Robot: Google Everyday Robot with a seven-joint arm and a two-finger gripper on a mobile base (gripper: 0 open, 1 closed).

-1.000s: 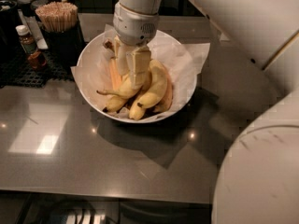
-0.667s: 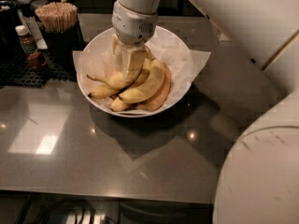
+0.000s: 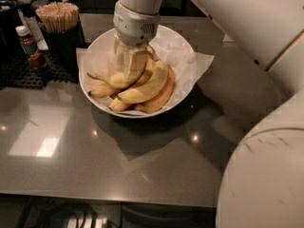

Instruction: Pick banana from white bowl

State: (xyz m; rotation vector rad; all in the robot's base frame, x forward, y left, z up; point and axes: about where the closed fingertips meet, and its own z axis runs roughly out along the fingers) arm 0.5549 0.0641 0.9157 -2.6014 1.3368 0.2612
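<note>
The white bowl (image 3: 183, 87), wide, shallow and lined with crinkled white paper, stands on the grey counter at upper centre. Several yellow bananas (image 3: 145, 87) lie in it as a bunch, tips pointing left. My gripper (image 3: 128, 65) reaches straight down from the white arm into the bowl. It sits on top of the bunch and touches the upper bananas near their left-middle part. The wrist hides the back of the bunch.
A dark cup of wooden sticks (image 3: 59, 20) stands just left of the bowl. A small brown bottle (image 3: 29, 46) stands on a black mat (image 3: 28, 72) at far left. My white arm and body fill the right side. The counter's front edge runs along the bottom.
The bunch has shifted in the bowl, its tips swinging out to the left. My gripper has moved slightly left and stays down on the bananas.
</note>
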